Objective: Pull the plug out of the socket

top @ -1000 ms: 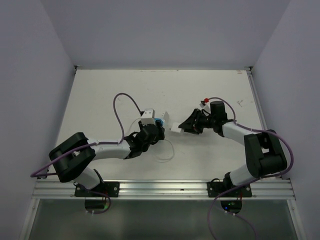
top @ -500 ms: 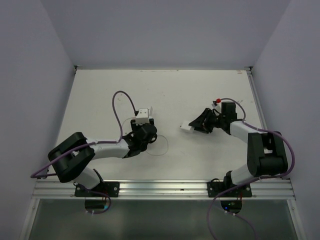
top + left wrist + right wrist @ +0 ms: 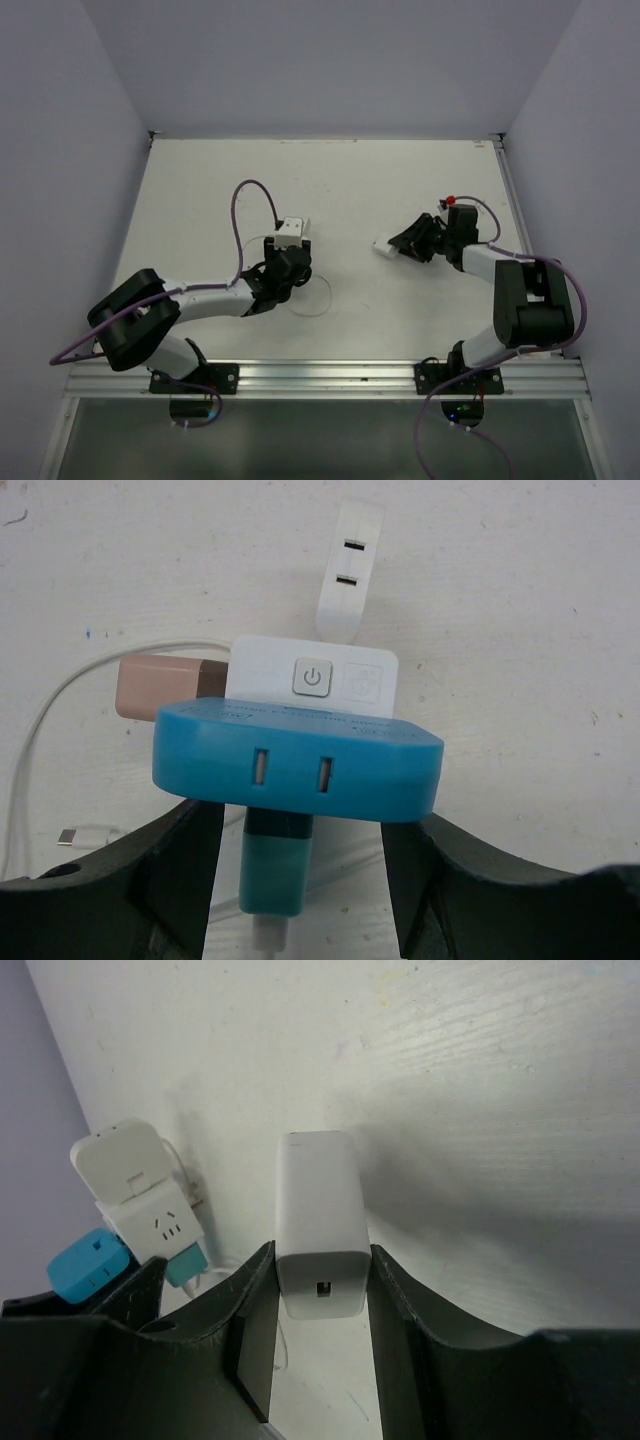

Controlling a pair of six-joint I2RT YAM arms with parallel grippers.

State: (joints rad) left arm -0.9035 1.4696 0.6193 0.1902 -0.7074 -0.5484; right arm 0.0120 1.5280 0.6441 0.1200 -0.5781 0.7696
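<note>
now, with the right fingers [image 3: 250, 1320] clamped on the white plug [image 3: 320, 1225], already clear, i'd lower it flat onto the bench [image 3: 480, 1110], well apart from the socket [image 3: 160, 1222] beyond, which the left fingers [image 3: 190, 870] seem to grip by its blue plug [image 3: 297, 770].

At the left gripper [image 3: 300, 845]: one white plastic cube socket [image 3: 262, 665], one blue plug [image 3: 200, 755], one teal plug [image 3: 275, 872], one pink plug [image 3: 160, 685], one flat white plug [image 3: 350, 565] beyond. Between the right gripper [image 3: 322, 1295] fingers: one white oblong plastic plug [image 3: 318, 1210].

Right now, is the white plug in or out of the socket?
Out: the right gripper holds the white plug apart from the socket.
</note>
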